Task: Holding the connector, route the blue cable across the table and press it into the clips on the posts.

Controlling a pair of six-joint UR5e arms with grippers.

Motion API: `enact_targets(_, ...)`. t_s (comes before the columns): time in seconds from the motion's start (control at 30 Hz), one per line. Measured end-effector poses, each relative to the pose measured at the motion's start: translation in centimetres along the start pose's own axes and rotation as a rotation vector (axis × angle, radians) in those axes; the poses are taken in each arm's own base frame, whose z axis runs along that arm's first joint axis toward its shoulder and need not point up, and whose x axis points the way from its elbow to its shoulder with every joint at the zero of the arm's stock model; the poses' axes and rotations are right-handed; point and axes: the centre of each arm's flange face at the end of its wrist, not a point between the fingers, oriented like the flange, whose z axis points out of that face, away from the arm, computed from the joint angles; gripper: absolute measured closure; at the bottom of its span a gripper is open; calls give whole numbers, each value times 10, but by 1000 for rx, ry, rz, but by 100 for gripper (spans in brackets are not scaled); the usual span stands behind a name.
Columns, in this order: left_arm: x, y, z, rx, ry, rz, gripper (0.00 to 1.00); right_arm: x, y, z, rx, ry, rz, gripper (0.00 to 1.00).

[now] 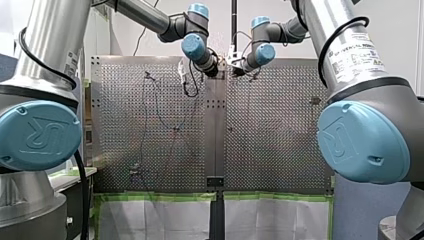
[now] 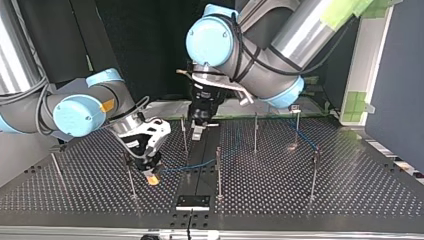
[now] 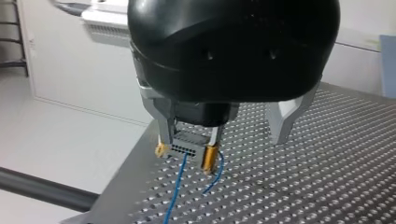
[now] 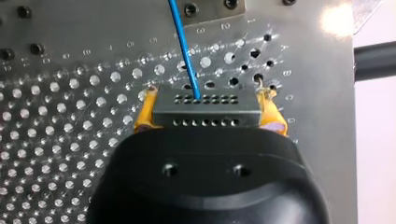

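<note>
In the right wrist view my right gripper [image 4: 208, 116] is shut on a grey connector [image 4: 205, 109], with a yellow pad on each end. The blue cable [image 4: 184, 46] leaves the connector's face and runs ahead over the perforated plate. In the top view my right gripper [image 2: 151, 176] hangs low over the table at the left. The blue cable [image 2: 187, 167] trails from it towards a middle post [image 2: 218, 172]. My left gripper [image 2: 198, 132] hangs open further back, near another post [image 2: 183, 132]. In the left wrist view its metal fingers [image 3: 282, 123] stand wide apart, with the connector [image 3: 189, 147] beyond them.
Several thin upright posts stand on the perforated table [image 2: 350, 190], among them two at the top view's right [image 2: 314, 175] [image 2: 297, 125]. More blue cable [image 2: 306, 140] runs between those. A small black plate [image 2: 192, 201] lies at the near edge, on the middle seam.
</note>
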Motion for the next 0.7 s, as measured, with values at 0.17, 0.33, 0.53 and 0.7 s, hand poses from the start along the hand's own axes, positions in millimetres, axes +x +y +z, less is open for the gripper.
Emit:
enact_targets(0.17, 5, -5, 12, -34, 5, 13, 0, -7, 3, 0, -5, -13, -1, 100)
enact_targets(0.33, 8, -6, 32, -76, -13, 11, 0, -11, 4, 0, -7, -21, -1, 100)
enact_targets(0.53, -8, -8, 48, -93, -63, -7, 0, -19, 10, -2, -18, -37, 8, 100)
enact_targets(0.7, -25, -14, 55, -83, -106, -23, 0, -22, 13, -2, -22, -42, 11, 100)
